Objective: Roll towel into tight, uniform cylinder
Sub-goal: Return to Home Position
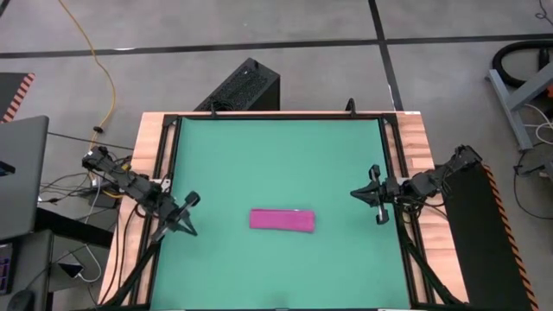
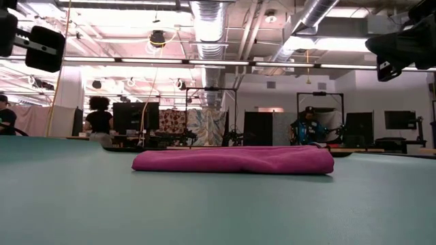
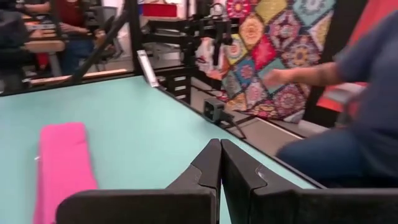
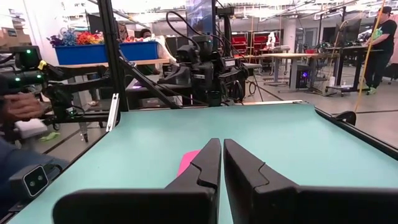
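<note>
The magenta towel [image 1: 282, 219] lies on the green mat [image 1: 276, 155] as a long, low, flattened bundle, a little toward the near edge. The low view shows it [image 2: 235, 160] resting flat on its underside. My left gripper [image 1: 188, 207] hovers at the mat's left edge, shut and empty, with the towel [image 3: 62, 165] off to one side of it. My right gripper [image 1: 376, 194] hovers at the mat's right edge, its fingers a thin slit apart [image 4: 222, 146] with nothing between them. A corner of the towel [image 4: 188, 163] shows past them.
Black frame rails [image 1: 168, 164] run along the mat's sides over a wooden table edge [image 1: 415, 147]. A black box [image 1: 242, 86] stands beyond the far edge. A person's arm [image 3: 311, 74] reaches in just off the table's edge in the left wrist view.
</note>
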Motion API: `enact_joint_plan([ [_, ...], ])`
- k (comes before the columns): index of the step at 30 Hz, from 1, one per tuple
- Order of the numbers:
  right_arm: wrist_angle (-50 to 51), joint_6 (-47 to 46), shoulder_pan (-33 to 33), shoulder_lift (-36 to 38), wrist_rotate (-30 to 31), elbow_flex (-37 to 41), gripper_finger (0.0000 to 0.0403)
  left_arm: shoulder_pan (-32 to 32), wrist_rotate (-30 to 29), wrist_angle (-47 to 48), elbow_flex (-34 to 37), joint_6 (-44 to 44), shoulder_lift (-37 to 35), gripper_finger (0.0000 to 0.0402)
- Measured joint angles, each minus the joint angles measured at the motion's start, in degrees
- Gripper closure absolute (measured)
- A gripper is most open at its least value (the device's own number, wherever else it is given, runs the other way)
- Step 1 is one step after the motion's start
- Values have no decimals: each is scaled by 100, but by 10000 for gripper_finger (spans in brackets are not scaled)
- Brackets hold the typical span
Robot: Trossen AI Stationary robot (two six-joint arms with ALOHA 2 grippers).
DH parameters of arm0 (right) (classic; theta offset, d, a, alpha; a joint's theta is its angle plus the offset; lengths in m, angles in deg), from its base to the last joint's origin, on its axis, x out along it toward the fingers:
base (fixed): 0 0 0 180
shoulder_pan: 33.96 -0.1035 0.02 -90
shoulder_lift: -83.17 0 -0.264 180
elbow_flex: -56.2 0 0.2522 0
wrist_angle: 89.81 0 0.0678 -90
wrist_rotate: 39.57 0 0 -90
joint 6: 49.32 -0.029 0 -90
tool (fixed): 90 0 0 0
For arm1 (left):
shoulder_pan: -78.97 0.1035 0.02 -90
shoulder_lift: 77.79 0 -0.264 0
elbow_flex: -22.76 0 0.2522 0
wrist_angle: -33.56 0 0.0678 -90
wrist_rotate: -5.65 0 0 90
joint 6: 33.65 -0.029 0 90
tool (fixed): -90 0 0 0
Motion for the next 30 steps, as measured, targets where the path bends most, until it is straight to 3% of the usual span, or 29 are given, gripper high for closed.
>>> enact_joint_plan([
  [10,-6,-1,0,0,0,2,361,0,-793,74,0,-21,2,402],
  [30,-12,-1,0,0,-2,4,361,0,-813,74,0,-14,2,401],
])
